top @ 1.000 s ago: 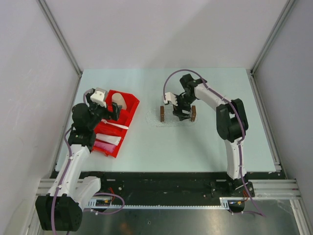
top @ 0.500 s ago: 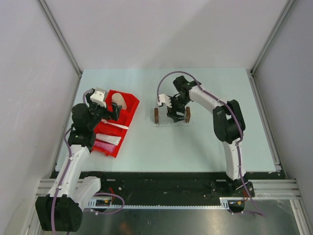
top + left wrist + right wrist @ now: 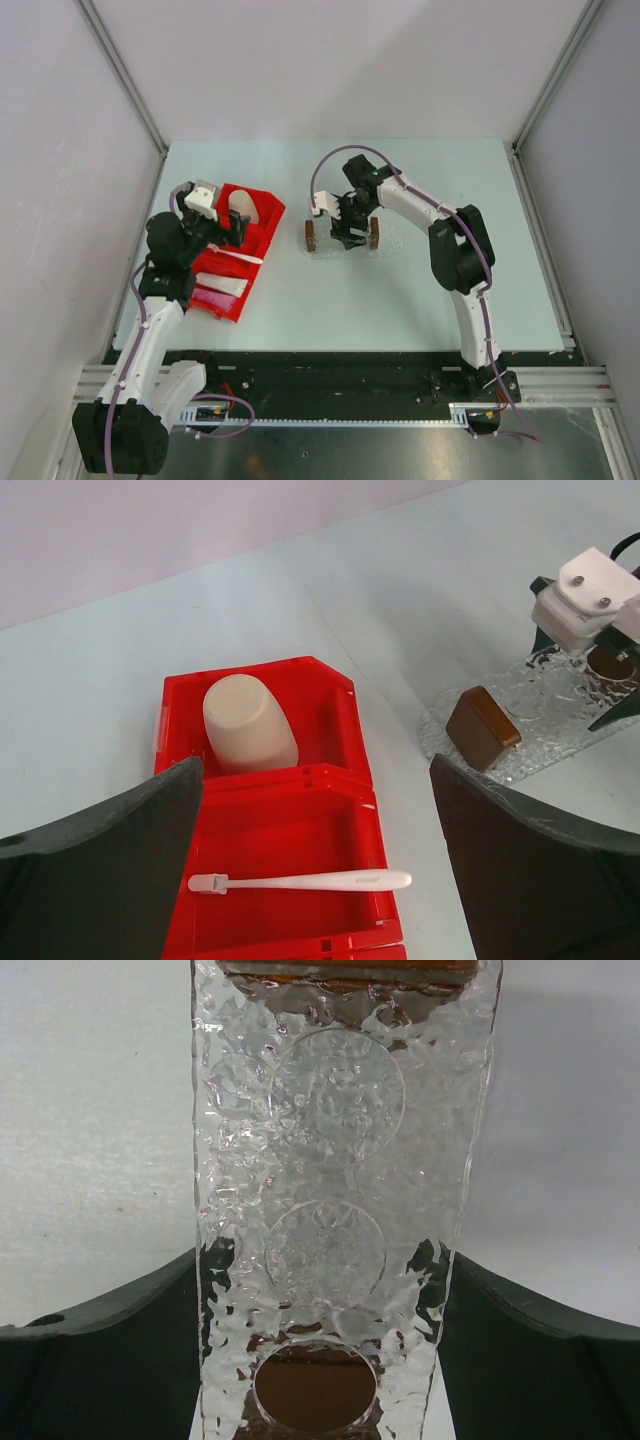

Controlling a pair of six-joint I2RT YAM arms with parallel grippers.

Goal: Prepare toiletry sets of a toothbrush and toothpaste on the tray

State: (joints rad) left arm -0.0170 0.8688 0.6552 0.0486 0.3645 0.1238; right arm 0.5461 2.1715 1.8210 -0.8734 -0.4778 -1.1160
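The clear rack (image 3: 340, 243) with a brown block at each short end stands on a clear tray at the table's middle. My right gripper (image 3: 350, 226) is shut on the rack; in the right wrist view the fingers (image 3: 110, 1340) press both long edges of the rack (image 3: 335, 1150). My left gripper (image 3: 235, 228) hovers open over the red bin. The white toothbrush (image 3: 300, 881) lies in the bin's middle compartment, between the open fingers of my left gripper (image 3: 318, 865). It also shows in the top view (image 3: 232, 256). A white tube (image 3: 222, 284) and a pink tube (image 3: 208, 298) lie in the bin's near compartments.
The red divided bin (image 3: 268, 206) sits at the left of the table. A tan paper cup (image 3: 248, 724) lies in its far compartment. The tray (image 3: 520, 710) shows to the right of the bin in the left wrist view.
My right gripper has moved the rack leftward over the tray, toward the red bin. The left arm has not moved.
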